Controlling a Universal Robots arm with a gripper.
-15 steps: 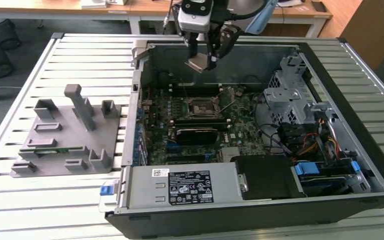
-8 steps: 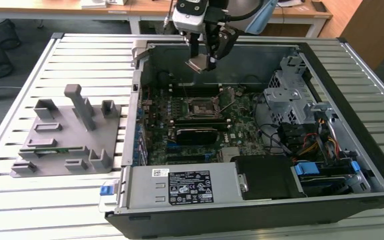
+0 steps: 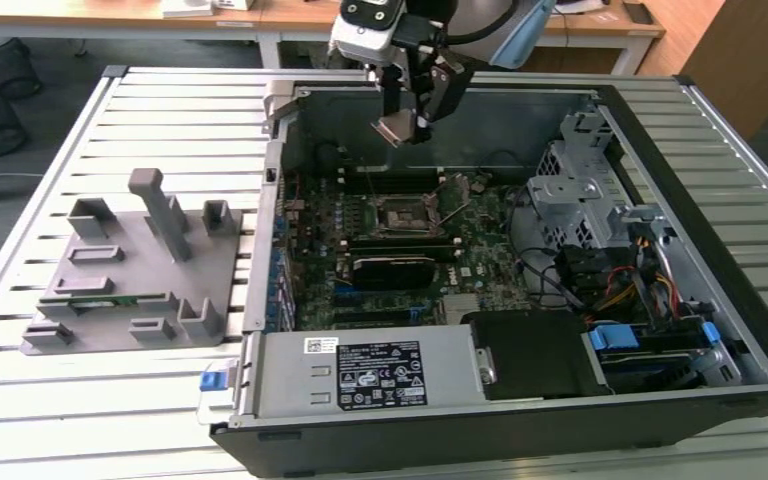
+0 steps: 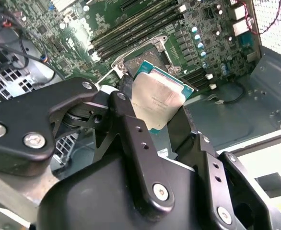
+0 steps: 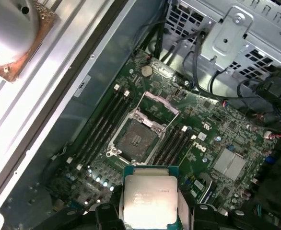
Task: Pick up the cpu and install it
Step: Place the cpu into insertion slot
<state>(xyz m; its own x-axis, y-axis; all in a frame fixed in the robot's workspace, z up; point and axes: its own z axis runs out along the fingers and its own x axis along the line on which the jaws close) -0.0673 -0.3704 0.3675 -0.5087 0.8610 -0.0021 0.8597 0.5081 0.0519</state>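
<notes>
Two fingers of my hand pinch the cpu by its edges, top centre of the exterior view. I see open room between it and the socket, lower in frame, with the case upper edge nearby.

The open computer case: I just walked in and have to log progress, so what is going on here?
The arm's gripper holds the cpu by its edges above the motherboard inside the case. The socket lies open and empty below it, so the cpu is not yet installed.
</notes>
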